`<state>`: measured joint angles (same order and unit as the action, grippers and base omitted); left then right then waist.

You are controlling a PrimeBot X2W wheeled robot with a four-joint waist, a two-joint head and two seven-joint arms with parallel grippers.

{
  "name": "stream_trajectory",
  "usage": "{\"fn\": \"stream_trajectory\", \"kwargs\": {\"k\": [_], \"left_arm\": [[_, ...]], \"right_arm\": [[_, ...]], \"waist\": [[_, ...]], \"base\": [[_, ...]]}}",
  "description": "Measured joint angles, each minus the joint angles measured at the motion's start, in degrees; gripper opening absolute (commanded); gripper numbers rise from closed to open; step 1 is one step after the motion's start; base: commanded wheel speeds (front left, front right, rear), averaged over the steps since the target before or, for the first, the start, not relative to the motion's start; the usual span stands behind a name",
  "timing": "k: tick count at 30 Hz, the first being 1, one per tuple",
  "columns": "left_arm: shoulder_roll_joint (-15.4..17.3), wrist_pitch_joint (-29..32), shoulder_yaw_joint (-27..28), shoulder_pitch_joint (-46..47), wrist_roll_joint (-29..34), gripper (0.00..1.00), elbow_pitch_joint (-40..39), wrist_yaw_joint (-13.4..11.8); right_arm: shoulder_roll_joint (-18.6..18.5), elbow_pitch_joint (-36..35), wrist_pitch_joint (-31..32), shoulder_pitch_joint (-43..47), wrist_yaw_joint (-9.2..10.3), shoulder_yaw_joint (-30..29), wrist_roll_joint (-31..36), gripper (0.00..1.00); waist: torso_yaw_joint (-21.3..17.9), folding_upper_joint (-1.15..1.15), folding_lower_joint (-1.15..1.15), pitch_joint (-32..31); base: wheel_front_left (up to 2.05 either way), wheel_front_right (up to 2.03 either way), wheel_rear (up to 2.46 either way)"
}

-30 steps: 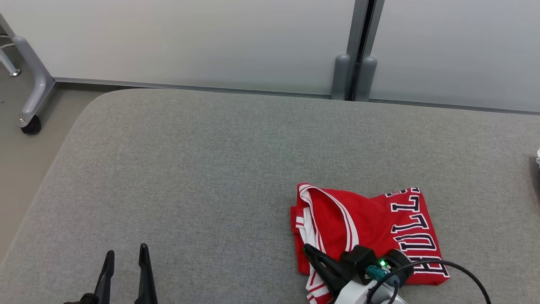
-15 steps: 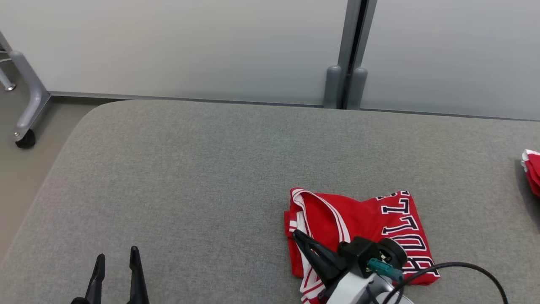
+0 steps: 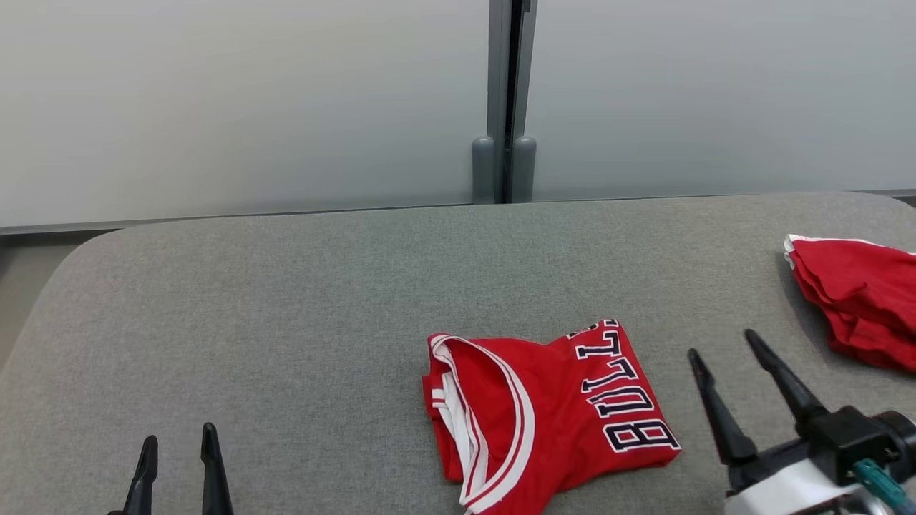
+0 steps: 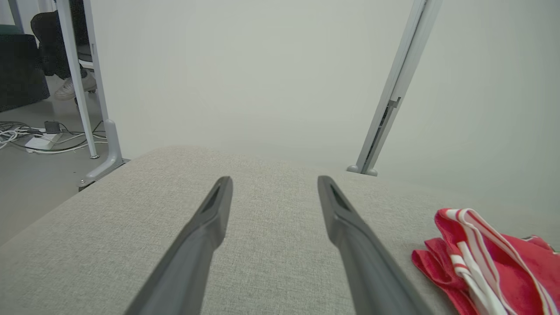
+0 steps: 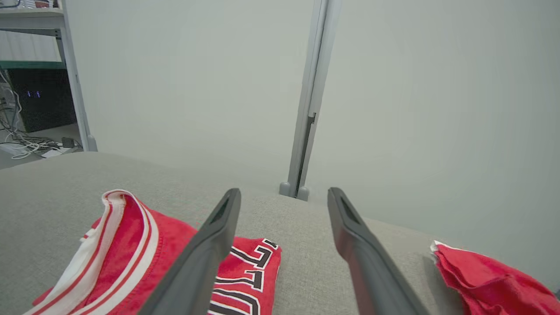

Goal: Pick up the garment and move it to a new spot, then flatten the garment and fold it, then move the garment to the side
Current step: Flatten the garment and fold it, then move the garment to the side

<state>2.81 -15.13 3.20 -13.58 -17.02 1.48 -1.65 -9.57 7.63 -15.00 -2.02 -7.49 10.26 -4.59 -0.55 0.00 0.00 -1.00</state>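
Beside garment (image 3: 544, 415), right tool (image 3: 721, 342) agape, empty

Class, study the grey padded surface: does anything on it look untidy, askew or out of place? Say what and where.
The folded red jersey lies skewed, its lettering running diagonally, with striped trim poking out at its near corner. A second red garment sits crumpled at the right end of the grey surface. Nothing looks damaged.

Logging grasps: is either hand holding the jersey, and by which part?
Nothing is held. The right hand stands open beside the folded red jersey; the left hand is open.
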Motion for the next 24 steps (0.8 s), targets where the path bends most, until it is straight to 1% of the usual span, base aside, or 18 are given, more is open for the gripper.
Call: {"fn": "stream_trajectory", "kwargs": {"k": [2,6,10,17,20,22,24], "left_arm": [[-0.02,0.0,-0.01,-0.01,0.37,1.0,0.45,0.21],[-0.05,0.0,-0.99,-0.13,0.9,1.0,1.91,2.58],[-0.01,0.0,-0.97,-0.47,0.67,1.0,2.52,2.69],[0.0,0.0,-1.47,-1.09,0.22,1.0,2.82,2.58],[-0.03,0.0,-1.98,-1.08,0.12,1.0,2.56,2.52],[-0.02,0.0,-2.08,-0.86,0.13,1.0,2.44,2.42],[-0.01,0.0,-2.31,-0.57,0.4,1.0,2.43,2.43]], "right_arm": [[-0.29,-0.83,0.0,1.73,0.0,-3.82,0.02,1.0],[-0.02,-0.89,0.0,5.5,0.0,-9.99,-0.42,1.0],[0.79,0.88,0.0,7.96,0.0,-12.8,-0.55,1.0],[2.01,2.49,0.01,8.27,0.0,-12.67,-1.27,1.0],[2.44,3.32,0.0,6.42,-0.01,-11.55,-4.65,1.0],[1.96,6.19,-0.01,3.96,0.0,-8.11,-8.58,1.0],[-0.04,8.99,2.77,1.01,0.0,-2.19,-13.93,1.0]], "waist": [[-0.45,0.0,0.0,-0.42],[-0.46,0.0,0.0,-1.25],[-0.24,0.0,0.0,-1.67],[-0.21,0.0,0.0,-1.35],[0.0,0.0,0.0,-0.89],[0.13,0.0,0.0,-0.37],[0.29,0.0,0.0,0.13]], "base": [[0.0,0.0,0.0],[0.0,0.0,0.0],[0.0,0.0,0.0],[0.0,0.0,0.0],[0.0,0.0,0.0],[0.0,0.0,0.0],[0.0,0.0,0.0]]}}
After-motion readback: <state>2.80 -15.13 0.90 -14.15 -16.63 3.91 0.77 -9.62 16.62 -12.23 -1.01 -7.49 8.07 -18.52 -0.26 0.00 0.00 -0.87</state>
